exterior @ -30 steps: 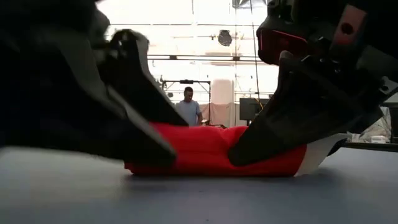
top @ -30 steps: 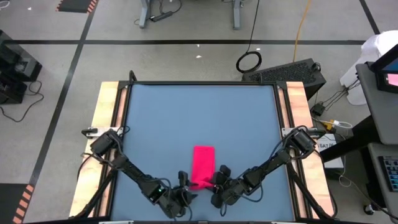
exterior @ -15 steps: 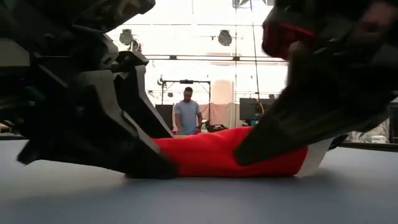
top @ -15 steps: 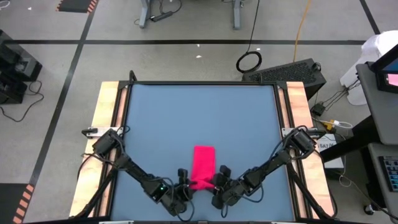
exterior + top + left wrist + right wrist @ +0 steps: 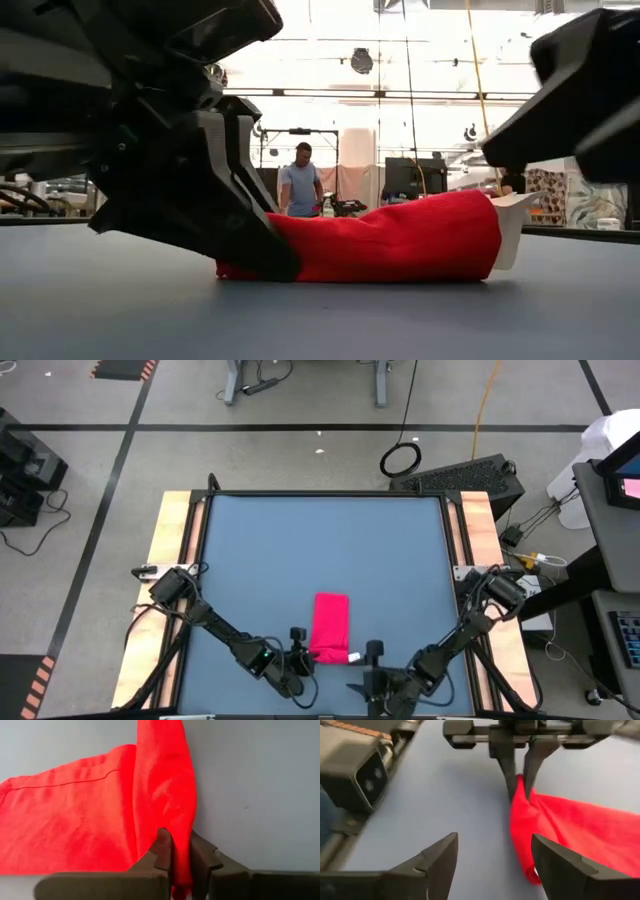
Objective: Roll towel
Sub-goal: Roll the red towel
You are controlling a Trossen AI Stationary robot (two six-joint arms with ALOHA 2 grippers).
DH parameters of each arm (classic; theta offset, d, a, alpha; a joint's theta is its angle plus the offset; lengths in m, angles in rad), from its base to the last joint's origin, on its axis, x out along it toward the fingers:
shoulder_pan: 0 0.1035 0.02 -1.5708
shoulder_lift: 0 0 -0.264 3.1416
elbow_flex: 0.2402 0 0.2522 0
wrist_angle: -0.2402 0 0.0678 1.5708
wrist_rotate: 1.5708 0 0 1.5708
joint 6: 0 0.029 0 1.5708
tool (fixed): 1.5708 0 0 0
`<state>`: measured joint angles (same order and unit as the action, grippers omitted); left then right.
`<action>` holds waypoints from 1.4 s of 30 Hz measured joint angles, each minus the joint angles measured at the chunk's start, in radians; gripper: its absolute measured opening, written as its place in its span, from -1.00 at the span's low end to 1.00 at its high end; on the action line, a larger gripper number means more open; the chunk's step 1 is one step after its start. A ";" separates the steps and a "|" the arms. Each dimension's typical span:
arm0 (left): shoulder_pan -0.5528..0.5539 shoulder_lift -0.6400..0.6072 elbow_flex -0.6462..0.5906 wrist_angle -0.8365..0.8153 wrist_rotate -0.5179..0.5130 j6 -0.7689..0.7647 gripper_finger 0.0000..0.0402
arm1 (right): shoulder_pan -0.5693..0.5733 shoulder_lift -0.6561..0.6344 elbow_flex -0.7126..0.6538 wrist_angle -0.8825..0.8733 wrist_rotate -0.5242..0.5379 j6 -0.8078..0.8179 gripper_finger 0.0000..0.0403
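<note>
Left gripper (image 5: 177, 862) still pinches the towel (image 5: 331, 626) edge; right gripper (image 5: 492, 862) let go, spread wide, backed off — left rolls alone now.

I see the towel (image 5: 331, 626) lying on the surface (image 5: 300, 550) near its front edge, about midway across. My left end effector (image 5: 300, 657) sits at the towel's near left corner; my right end effector (image 5: 368, 673) sits just right of it, apart.
</note>
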<state>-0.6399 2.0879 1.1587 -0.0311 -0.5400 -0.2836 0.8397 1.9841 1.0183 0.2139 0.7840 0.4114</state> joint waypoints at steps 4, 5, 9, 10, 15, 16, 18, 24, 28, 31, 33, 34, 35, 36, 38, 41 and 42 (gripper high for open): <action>0.009 -0.012 -0.001 -0.009 0.051 0.000 -0.68 | 0.024 0.049 0.000 0.062 0.117 -0.076 0.20; 0.014 -0.017 -0.001 -0.012 0.067 -0.001 -0.66 | 0.023 0.062 0.000 0.082 0.126 -0.101 0.20; 0.035 -0.044 -0.003 -0.024 0.143 -0.008 -0.67 | 0.007 0.129 0.002 0.170 0.131 -0.202 0.20; 0.041 -0.053 -0.003 -0.031 0.162 -0.009 -0.69 | 0.002 0.140 0.002 0.198 0.131 -0.221 0.20; 0.083 -0.068 -0.002 -0.061 0.278 -0.020 -0.80 | -0.013 0.155 0.005 0.251 0.153 -0.297 0.12; 0.093 -0.069 -0.001 -0.065 0.300 -0.024 -0.81 | -0.017 0.155 0.005 0.257 0.152 -0.314 0.10; 0.112 -0.070 -0.001 -0.071 0.341 -0.026 -0.81 | -0.026 0.156 0.005 0.261 0.151 -0.322 0.06; 0.143 -0.084 -0.001 -0.079 0.432 -0.025 -0.79 | -0.048 0.156 0.005 0.236 0.150 -0.321 0.01; 0.151 -0.092 -0.001 -0.090 0.457 -0.007 -0.79 | -0.071 0.155 0.005 0.219 0.140 -0.305 0.03; 0.159 -0.093 -0.001 -0.091 0.489 0.001 -0.79 | -0.092 0.155 0.006 0.199 0.111 -0.271 0.03; 0.166 -0.094 -0.001 -0.092 0.502 0.001 -0.79 | -0.103 0.155 0.006 0.197 0.081 -0.269 0.03; 0.170 -0.094 -0.001 -0.092 0.508 0.002 -0.79 | -0.109 0.154 0.006 0.193 0.072 -0.259 0.03; 0.173 -0.094 -0.001 -0.092 0.515 0.002 -0.79 | -0.113 0.155 0.005 0.187 0.069 -0.243 0.03; 0.176 -0.094 -0.001 -0.092 0.521 0.002 -0.79 | -0.116 0.154 0.005 0.176 0.064 -0.223 0.03; 0.180 -0.094 -0.001 -0.092 0.526 0.002 -0.79 | -0.124 0.154 0.005 0.141 0.047 -0.163 0.03; 0.182 -0.094 -0.001 -0.092 0.539 0.002 -0.79 | -0.130 0.155 0.005 0.073 0.045 -0.010 0.00; 0.182 -0.094 -0.001 -0.092 0.541 0.002 -0.79 | -0.131 0.155 0.005 0.060 0.045 0.029 -0.01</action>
<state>-0.4576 1.9934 1.1572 -0.1226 0.0012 -0.2817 0.7089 2.1395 1.0237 0.2740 0.8291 0.4401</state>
